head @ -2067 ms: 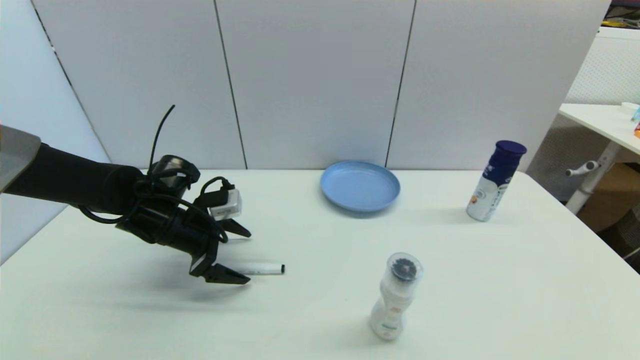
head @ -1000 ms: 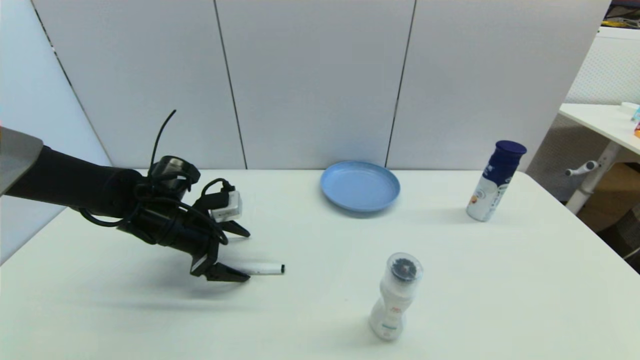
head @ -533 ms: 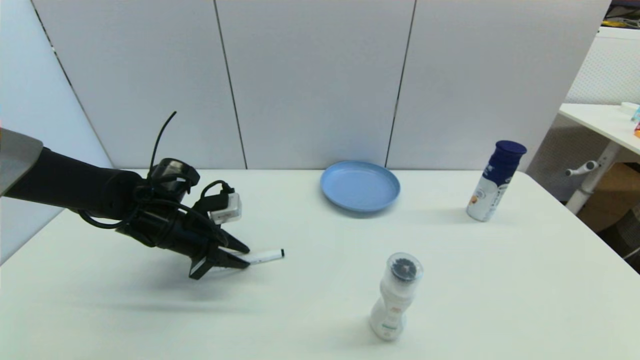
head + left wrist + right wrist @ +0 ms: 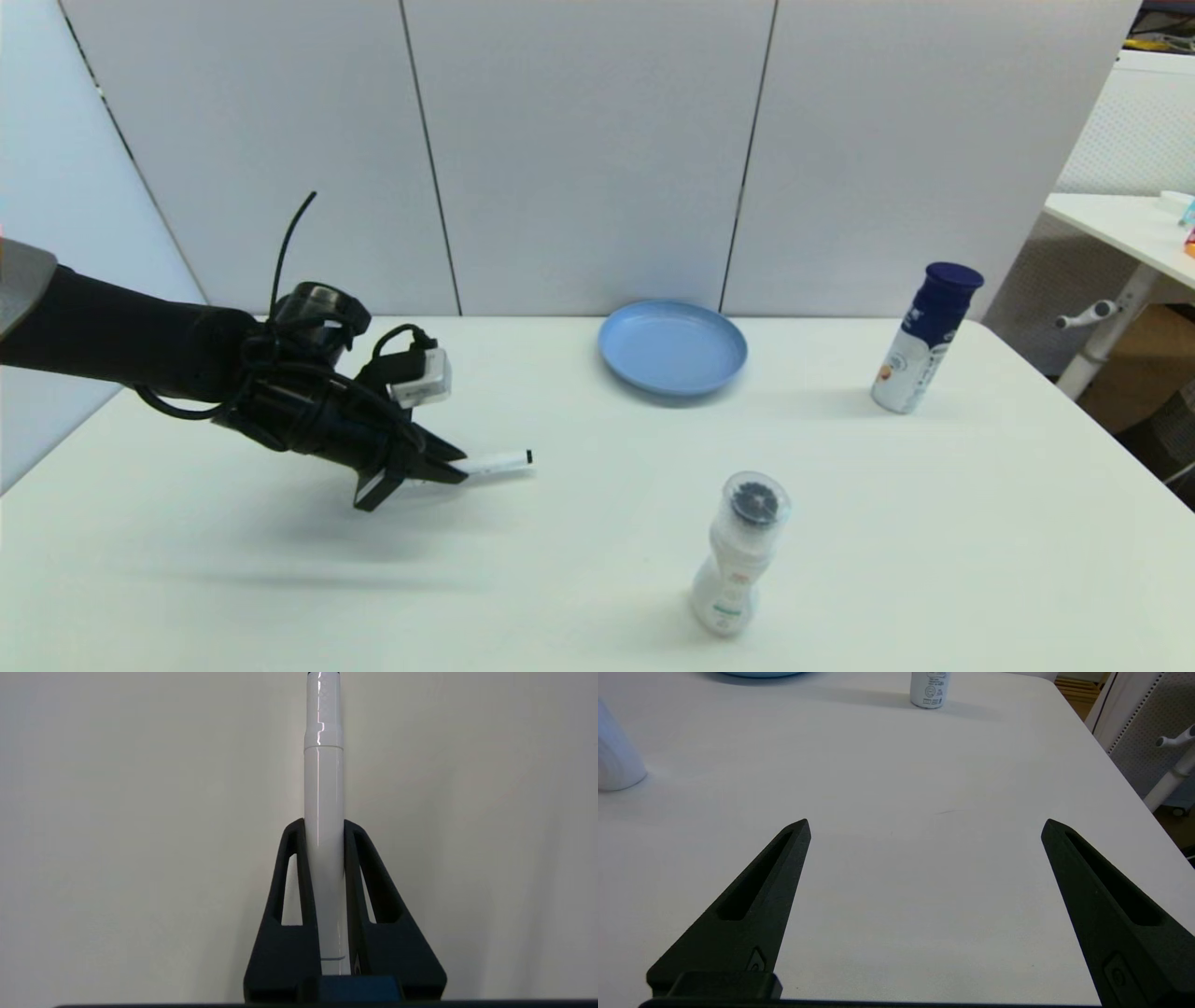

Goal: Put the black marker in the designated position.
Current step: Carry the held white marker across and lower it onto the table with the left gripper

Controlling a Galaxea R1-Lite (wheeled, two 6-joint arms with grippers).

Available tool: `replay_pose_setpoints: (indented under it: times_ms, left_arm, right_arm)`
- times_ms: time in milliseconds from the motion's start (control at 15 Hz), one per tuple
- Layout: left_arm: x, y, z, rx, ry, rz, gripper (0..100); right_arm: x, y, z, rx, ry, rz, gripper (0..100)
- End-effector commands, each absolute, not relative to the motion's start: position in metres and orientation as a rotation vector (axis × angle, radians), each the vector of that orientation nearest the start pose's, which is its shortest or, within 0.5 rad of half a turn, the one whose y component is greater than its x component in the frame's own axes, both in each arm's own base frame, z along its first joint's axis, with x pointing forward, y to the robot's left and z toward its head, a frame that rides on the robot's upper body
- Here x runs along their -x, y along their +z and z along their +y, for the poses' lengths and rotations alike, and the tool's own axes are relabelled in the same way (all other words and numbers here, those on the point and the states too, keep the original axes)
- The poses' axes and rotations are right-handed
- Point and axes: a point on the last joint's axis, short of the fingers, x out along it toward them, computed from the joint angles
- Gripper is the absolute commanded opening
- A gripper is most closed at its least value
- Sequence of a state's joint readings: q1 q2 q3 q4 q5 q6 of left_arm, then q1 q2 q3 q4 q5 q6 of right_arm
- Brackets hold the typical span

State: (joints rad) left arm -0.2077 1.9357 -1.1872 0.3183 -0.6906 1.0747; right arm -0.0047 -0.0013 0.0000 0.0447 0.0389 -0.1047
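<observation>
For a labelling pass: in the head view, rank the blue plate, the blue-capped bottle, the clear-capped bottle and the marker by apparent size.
1. Blue plate.
2-3. Clear-capped bottle and blue-capped bottle: look alike; the first is nearer the camera, so unranked.
4. Black marker, partly hidden in the left gripper.

- The black marker (image 4: 498, 461) has a glossy white barrel and a small black tip at its free end.
- The left gripper (image 4: 446, 473) is matte black, with a small white box above its fingers.
- The right gripper (image 4: 924, 828) has matte black fingers.
- The plate (image 4: 672, 348) is plain light blue.
- The far bottle (image 4: 924, 338) is white with a dark navy cap and an orange mark.
- The near bottle (image 4: 738, 555) is white with a clear top and faint teal print.
- The table (image 4: 934, 523) is plain white.
</observation>
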Motion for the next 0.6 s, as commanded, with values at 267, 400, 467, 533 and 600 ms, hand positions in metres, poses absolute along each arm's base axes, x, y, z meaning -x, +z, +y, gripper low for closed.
replay_pose_setpoints:
  times_ms: [267, 400, 467, 533, 600]
  left_arm:
    - [-0.352, 0.198, -0.173, -0.682, -1.374, 0.335, 0]
    - [-0.353, 0.196, -0.210, -0.690, -1.451, 0.331, 0]
    - [-0.355, 0.192, -0.225, -0.695, -1.478, 0.319, 0]
    - [-0.357, 0.188, -0.239, -0.700, -1.502, 0.305, 0]
    - [-0.359, 0.180, -0.252, -0.701, -1.522, 0.306, 0]
  right_arm:
    - [0.023, 0.071, 0.001, 0.105, 0.038, 0.043, 100]
    - [0.023, 0.071, 0.001, 0.105, 0.038, 0.043, 100]
    - [0.023, 0.071, 0.001, 0.105, 0.038, 0.044, 100]
    - [0.023, 0.071, 0.001, 0.105, 0.036, 0.040, 100]
    - [0.023, 0.071, 0.001, 0.105, 0.038, 0.043, 100]
